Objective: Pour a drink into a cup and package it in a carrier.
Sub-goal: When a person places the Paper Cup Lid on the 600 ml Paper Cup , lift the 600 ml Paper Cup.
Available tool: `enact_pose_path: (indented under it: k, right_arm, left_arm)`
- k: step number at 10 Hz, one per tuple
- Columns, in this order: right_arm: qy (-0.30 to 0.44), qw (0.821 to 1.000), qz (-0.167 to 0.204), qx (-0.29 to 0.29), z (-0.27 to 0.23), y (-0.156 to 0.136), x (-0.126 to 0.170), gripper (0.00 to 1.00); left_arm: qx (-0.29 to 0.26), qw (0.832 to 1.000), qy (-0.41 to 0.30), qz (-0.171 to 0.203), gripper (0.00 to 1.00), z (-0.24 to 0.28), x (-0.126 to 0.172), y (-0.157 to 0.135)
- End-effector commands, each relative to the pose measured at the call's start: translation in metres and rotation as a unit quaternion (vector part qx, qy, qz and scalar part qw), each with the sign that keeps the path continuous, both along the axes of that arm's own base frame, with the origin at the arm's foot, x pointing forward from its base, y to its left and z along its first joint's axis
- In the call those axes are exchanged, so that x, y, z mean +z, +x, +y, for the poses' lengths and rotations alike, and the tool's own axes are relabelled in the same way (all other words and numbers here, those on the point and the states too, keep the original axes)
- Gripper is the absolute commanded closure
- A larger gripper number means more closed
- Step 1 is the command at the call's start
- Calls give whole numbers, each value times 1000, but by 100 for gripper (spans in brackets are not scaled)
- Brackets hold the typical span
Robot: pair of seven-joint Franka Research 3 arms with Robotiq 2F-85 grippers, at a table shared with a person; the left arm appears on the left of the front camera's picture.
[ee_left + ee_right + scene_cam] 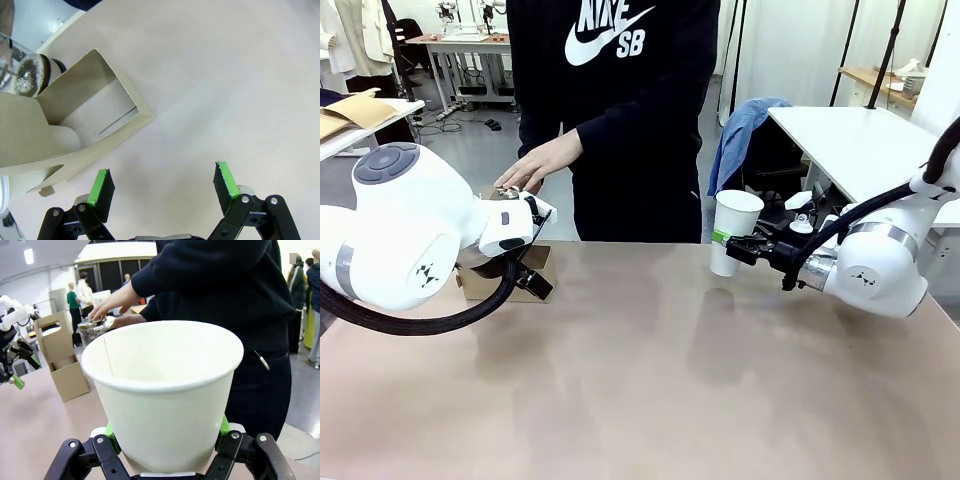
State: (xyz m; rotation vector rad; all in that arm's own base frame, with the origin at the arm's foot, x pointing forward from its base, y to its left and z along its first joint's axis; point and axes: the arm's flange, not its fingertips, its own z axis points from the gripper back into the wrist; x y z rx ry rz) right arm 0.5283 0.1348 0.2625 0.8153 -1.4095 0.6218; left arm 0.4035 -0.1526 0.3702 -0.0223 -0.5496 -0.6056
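Desk (650, 380), bare across its near half, with both arms working along the far half.

Right claw (167, 432): closed on the cup (160, 385), one green pad pressed to each side low on the wall. The cup is upright and unlidded, and the visible part of its inner wall is clean and white. It is held near the far right edge of the desk, apparently just clear of the surface.

Left claw (165, 180): jaws spread wide, gripping nothing, hanging over bare desk just beside the carrier (95, 105).

Carrier: upright at the far left of the desk with its handle tab standing. The pocket facing the left claw holds nothing.

Jug (15, 60): just behind the carrier. Dark, frothy contents behind its glass are taken to be the drink (27, 77). A person's hand (540, 160) rests on its top from the far side.

Step in hand, as judged: the cup is being presented for filling, with pouring not yet begun and packaging untouched.

Next move, as judged: cup and jug must be brought together, which means crossing most of the desk's width. The cup must stay level and steady under the spout, gripped firmly enough to bear the added weight without denting the paper wall. Only then can it go into a pocket, with the left claw well placed to steady the carrier.
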Motion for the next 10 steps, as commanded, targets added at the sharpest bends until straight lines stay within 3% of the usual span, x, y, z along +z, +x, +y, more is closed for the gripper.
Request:
enact_pose_path:
  k: [1, 10]
  right_arm:
    - [1, 1000, -2, -1, 1, -4, 5, 20]
    - [1, 1000, -2, -1, 1, -4, 5, 20]
  left_arm:
    - [0, 1000, -1, 0, 0, 1, 0, 0]
    - [0, 1000, -1, 0, 0, 1, 0, 0]
